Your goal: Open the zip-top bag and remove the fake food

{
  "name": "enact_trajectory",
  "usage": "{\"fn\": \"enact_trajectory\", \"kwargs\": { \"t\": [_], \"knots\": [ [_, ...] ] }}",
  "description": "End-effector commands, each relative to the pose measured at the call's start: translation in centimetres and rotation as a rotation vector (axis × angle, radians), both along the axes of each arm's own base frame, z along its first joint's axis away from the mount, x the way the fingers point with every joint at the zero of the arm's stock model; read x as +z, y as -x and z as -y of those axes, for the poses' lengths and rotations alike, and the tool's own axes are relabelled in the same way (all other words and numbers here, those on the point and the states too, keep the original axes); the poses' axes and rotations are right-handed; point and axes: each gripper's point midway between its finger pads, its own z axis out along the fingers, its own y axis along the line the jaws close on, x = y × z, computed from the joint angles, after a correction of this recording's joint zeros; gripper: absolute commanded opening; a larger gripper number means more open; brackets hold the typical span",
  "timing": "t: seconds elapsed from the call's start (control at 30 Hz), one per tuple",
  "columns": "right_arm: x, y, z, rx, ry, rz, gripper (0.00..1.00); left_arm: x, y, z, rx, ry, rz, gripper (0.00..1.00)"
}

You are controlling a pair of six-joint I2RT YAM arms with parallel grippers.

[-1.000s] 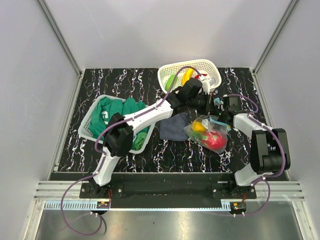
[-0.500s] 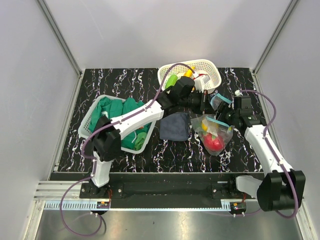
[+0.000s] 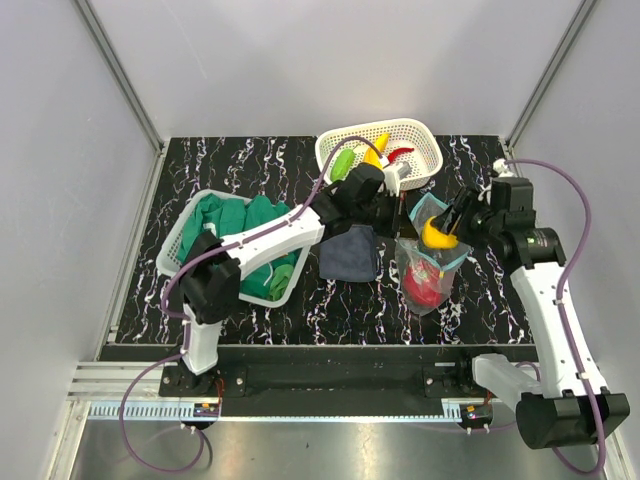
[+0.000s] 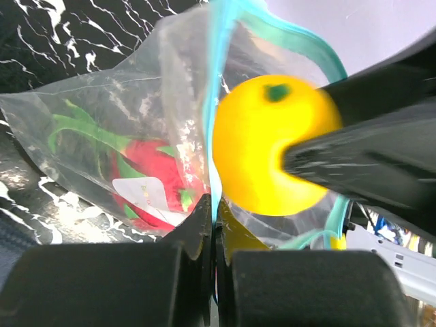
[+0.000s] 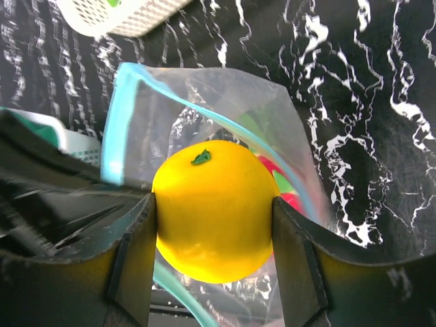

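One yellow fruit (image 5: 212,211) sits clamped in the right gripper (image 3: 447,228) at the mouth of the zip-top bag (image 4: 129,116), whose rim the left gripper (image 4: 211,225) pinches. The next move, I judge, is carrying it aside.

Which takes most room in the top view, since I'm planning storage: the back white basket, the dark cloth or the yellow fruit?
Largest: white basket.
Middle: dark cloth, clearly smaller.
Smallest: yellow fruit, even held up nearer the camera.

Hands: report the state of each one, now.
Left hand: closed, pinching the edge of the bag.
Right hand: closed around the yellow fruit.
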Motion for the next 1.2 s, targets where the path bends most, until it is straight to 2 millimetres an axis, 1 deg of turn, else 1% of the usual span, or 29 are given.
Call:
{"fn": "enact_trajectory", "kwargs": {
  "t": [0.0,0.03,0.1,0.13,0.2,0.23,0.27,0.3,0.4,0.47,0.57,0.6,0.63,0.67,0.7,0.73,0.77,0.8,0.83,0.87,0.9,0.93,0.97,1.0,1.03,1.07,1.1,1.13,1.17],
  "knots": [
    [5.2,0.6,0.0,0.018,0.002,0.104,0.0,3.5,0.0,-1.0,0.011,0.033,0.103,0.0],
    [6.7,0.7,-0.1,0.021,-0.004,0.134,0.0,3.2,0.0,-1.0,0.01,0.028,0.101,0.0],
    [7.9,0.7,0.2,0.007,0.007,0.16,0.0,2.7,0.2,-1.1,0.002,0.02,0.088,0.0],
    [9.2,0.4,0.4,-0.001,0.015,0.188,0.0,2.6,0.3,-1.2,0.001,0.019,0.085,0.0],
    [10.3,-0.5,0.9,-0.022,0.04,0.214,0.0,2.1,0.5,-1.2,-0.002,0.021,0.082,0.0],
    [10.2,-1.4,1.0,-0.025,0.049,0.201,0.0,2.1,0.6,-1.3,0.0,0.023,0.079,0.0],
    [11.7,-2.3,1.2,-0.037,0.058,0.242,0.0,2.0,0.6,-1.4,0.002,0.022,0.077,0.0],
    [12.1,-3.1,1.5,-0.047,0.07,0.252,0.0,1.7,0.7,-1.3,-0.001,0.026,0.075,0.0],
    [13.3,-7.1,1.6,-0.069,0.084,0.288,0.0,2.1,0.8,-1.2,-0.002,0.049,0.074,0.0],
    [13.4,-10.6,1.4,-0.066,0.087,0.304,0.0,1.9,0.9,-1.4,0.004,0.051,0.073,0.0],
    [12.5,-15.4,1.4,-0.069,0.096,0.302,0.0,2.1,0.9,-1.5,0.014,0.066,0.08,0.0],
    [10.5,-17.5,1.3,-0.066,0.103,0.261,0.0,2.1,0.9,-1.5,0.012,0.068,0.084,0.0],
    [11.3,-18.9,1.3,-0.069,0.105,0.293,0.0,1.9,0.9,-1.6,0.012,0.067,0.085,0.0],
    [10.9,-20.0,1.3,-0.065,0.111,0.291,0.0,1.9,0.9,-1.6,0.013,0.071,0.089,0.0],
    [8.8,-21.8,1.3,-0.062,0.118,0.254,0.0,1.8,0.9,-1.7,0.013,0.07,0.093,0.0],
    [9.6,-23.2,1.3,-0.063,0.119,0.295,0.0,1.7,0.9,-1.6,0.013,0.07,0.09,0.0],
    [9.3,-24.2,1.2,-0.059,0.122,0.302,0.0,1.7,1.0,-1.6,0.007,0.072,0.09,0.0],
    [7.3,-25.7,1.2,-0.058,0.126,0.273,0.03,1.3,1.0,-1.6,0.002,0.067,0.087,0.0],
    [8.4,-26.7,1.1,-0.059,0.125,0.305,0.07,1.4,1.1,-1.5,0.0,0.071,0.085,0.0],
    [8.1,-27.6,1.1,-0.055,0.132,0.309,0.13,1.2,1.1,-1.5,-0.003,0.066,0.082,0.0],
    [6.2,-28.9,0.9,-0.043,0.135,0.285,0.29,1.2,1.1,-1.6,-0.002,0.069,0.083,0.0],
    [7.0,-29.9,0.8,-0.035,0.135,0.316,0.37,1.2,1.1,-1.6,-0.001,0.068,0.084,0.0],
    [6.6,-30.5,0.7,-0.027,0.142,0.31,0.48,1.2,1.1,-1.5,0.001,0.071,0.085,0.0],
    [4.7,-31.5,0.6,-0.018,0.142,0.278,0.61,1.1,1.1,-1.6,0.003,0.07,0.084,0.0],
    [5.5,-31.7,0.0,0.007,0.128,0.287,0.79,1.0,1.1,-1.5,0.0,0.069,0.081,0.0],
    [5.3,-31.9,-0.1,0.018,0.126,0.274,0.86,0.9,1.1,-1.5,0.0,0.068,0.08,0.0],
    [3.9,-32.2,-0.2,0.026,0.125,0.236,0.88,0.9,1.1,-1.5,-0.001,0.068,0.08,0.0],
    [4.8,-31.6,-0.1,0.018,0.129,0.217,0.92,0.9,1.1,-1.5,-0.001,0.068,0.078,0.0],
    [4.7,-31.2,-0.1,0.015,0.126,0.196,0.97,0.8,1.0,-1.4,-0.001,0.067,0.077,0.0]
  ]
}}
